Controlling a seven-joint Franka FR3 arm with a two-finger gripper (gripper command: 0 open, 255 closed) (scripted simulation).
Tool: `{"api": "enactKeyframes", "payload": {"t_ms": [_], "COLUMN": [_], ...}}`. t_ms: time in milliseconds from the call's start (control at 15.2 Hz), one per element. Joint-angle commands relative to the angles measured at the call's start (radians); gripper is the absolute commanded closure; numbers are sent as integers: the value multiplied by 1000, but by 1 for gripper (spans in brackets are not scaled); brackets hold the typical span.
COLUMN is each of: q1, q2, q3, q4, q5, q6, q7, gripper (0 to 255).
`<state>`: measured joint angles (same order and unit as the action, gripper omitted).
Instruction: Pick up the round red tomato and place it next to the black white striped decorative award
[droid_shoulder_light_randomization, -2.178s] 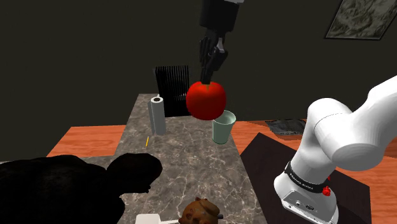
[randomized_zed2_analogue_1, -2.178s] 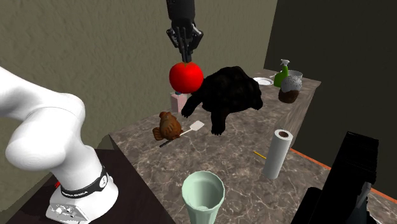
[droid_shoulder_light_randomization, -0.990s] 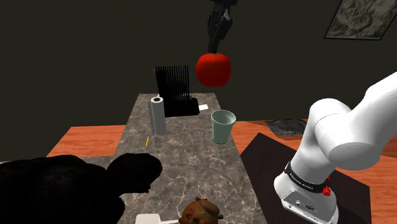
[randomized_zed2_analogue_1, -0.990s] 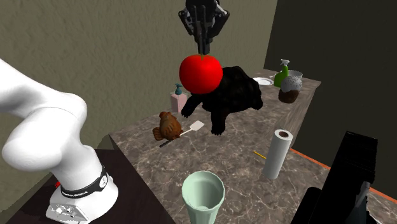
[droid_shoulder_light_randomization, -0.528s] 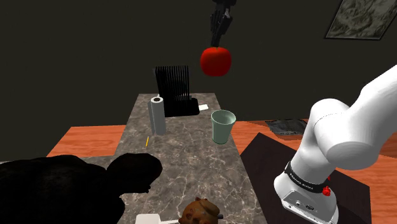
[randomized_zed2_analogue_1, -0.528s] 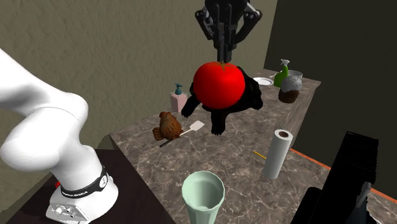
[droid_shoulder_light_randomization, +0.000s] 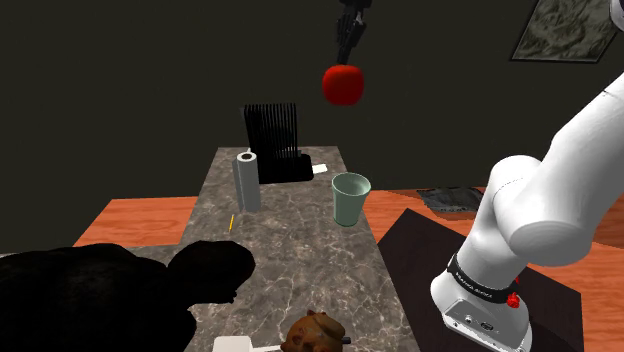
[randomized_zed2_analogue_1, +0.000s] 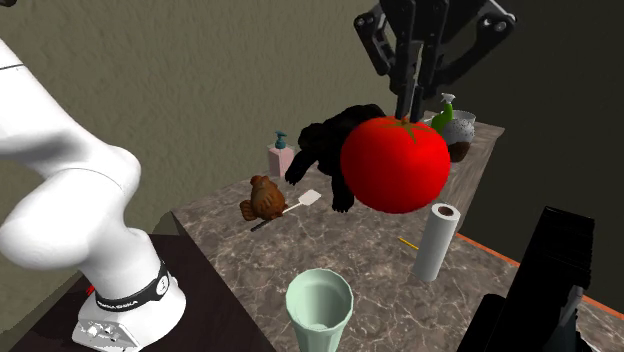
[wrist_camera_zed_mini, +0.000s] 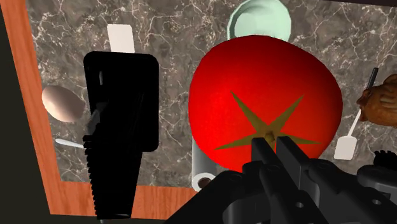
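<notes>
Pinched shut on only the thin stem, the gripper (randomized_zed2_analogue_1: 408, 110) dangles the red tomato (randomized_zed2_analogue_1: 395, 165) directly beneath it, high over the marble bench (randomized_zed2_analogue_1: 365, 255), so a swing or slip could probably drop it short of the black ribbed award (wrist_camera_zed_mini: 118, 127) below.

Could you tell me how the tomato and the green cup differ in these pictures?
The tomato is round and glossy red; the cup is pale green, tapered and open-topped. The tomato hangs in the air, clasped at its stem by the gripper, while the cup stands upright on the marbled table. Both look smooth and whole.
</notes>
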<state>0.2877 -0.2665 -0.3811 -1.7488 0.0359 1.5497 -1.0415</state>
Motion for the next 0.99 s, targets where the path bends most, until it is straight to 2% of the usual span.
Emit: {"api": "enactKeyframes", "payload": {"t_ms": [0, 330, 660, 924], "q1": [-11, -57, -147, -134], "q2": [55, 223, 422, 391], "q3": [-39, -138, -210, -202], "q4": [57, 232, 451, 359], "q5": [14, 83, 194, 175], "q6": [-9, -49, -120, -53], "q7": [-55, -199, -332, -331], "gripper": [255, 255, 255, 255]}}
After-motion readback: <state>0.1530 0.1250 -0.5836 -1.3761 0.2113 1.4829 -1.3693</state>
